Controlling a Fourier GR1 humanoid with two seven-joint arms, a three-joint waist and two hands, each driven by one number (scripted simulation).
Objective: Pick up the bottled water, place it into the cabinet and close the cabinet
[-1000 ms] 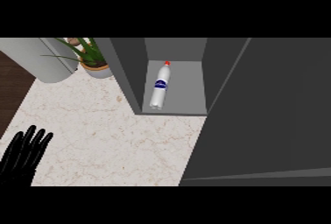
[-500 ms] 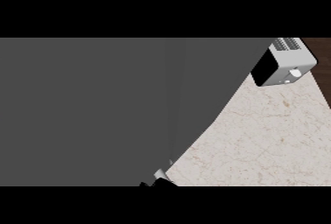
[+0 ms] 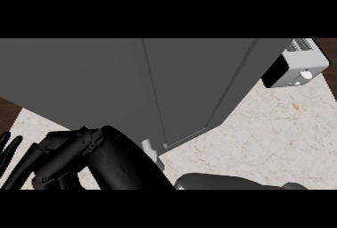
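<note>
The cabinet (image 3: pixel 132 84) stands just beyond the right robot hand (image 3: pixel 72 156), whose fingers curl on nothing; no bottle shows. The left robot hand (image 3: pixel 8 149) rests open at the left edge.

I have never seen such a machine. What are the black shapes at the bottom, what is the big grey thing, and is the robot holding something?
The camera sits on the robot's head and looks steeply down at a kitchen counter of pale stone. The big grey thing is a cabinet; its door is still partly open, but nothing inside shows. The black shapes low in the view are parts of the robot's own arms, seen from very near. At the far left edge the straight fingers of its left hand show, open and holding nothing. The right hand can be made out at the lower left, its fingers curled. At the upper right stands a white and black appliance. No bottle is visible.
</note>
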